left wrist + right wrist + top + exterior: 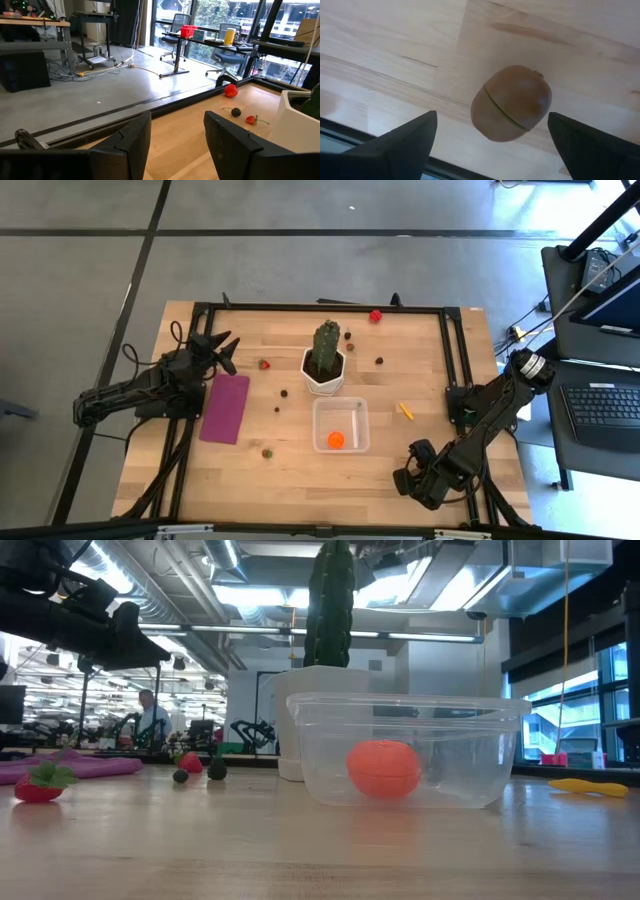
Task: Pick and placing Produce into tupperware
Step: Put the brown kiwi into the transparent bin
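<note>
The clear tupperware sits near the table's middle with one orange piece on its floor, seen also in the low view. Small produce pieces lie scattered on the wood: a red one, a strawberry, dark bits and a yellow piece. My right gripper hovers by the near right edge, open. Its fingers stand on either side of a brown egg-shaped piece lying on the table, without touching it. My left gripper waits open at the left, above the table.
A green cactus in a white pot stands just beyond the tupperware. A flat magenta rectangle lies at the left under the left arm. A black frame runs along the table's edges. Bare wood shows along the near side.
</note>
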